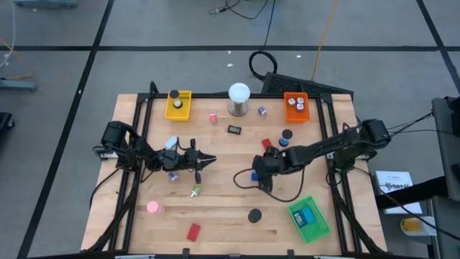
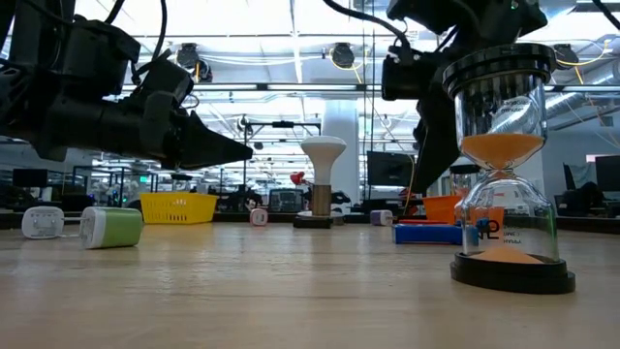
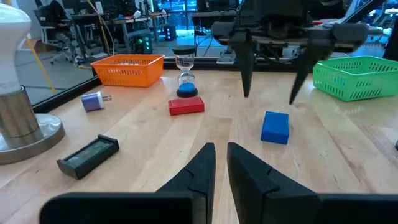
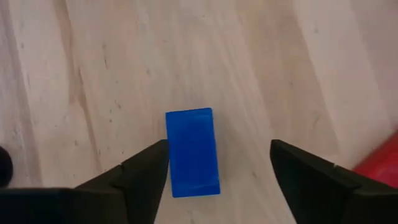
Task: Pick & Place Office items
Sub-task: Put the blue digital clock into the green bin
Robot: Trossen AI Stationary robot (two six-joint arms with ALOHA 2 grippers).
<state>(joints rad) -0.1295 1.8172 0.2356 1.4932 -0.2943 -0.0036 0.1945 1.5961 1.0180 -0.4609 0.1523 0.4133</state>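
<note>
A blue flat block (image 4: 193, 152) lies flat on the wooden table (image 1: 215, 216), right of its middle (image 1: 254, 175). My right gripper (image 4: 219, 152) hangs open over it, slanting down, one finger on either side and clear of it; the left wrist view shows the fingertips (image 3: 247, 87) above the block (image 3: 275, 127). My left gripper (image 3: 221, 155) is shut on nothing and points level toward the table's right, left of the middle (image 1: 208, 160). A red block (image 3: 186, 106) and a small hourglass (image 3: 185, 78) stand farther off.
Yellow (image 1: 178, 104), orange (image 1: 296, 106) and green (image 1: 309, 218) trays sit at the far left, far right and near right. A white ball lamp (image 1: 238, 97) stands at the far middle. Scattered about are a pink round piece (image 1: 154, 207), a red block (image 1: 193, 232), a black hourglass (image 1: 254, 215) and a green bit (image 1: 195, 191).
</note>
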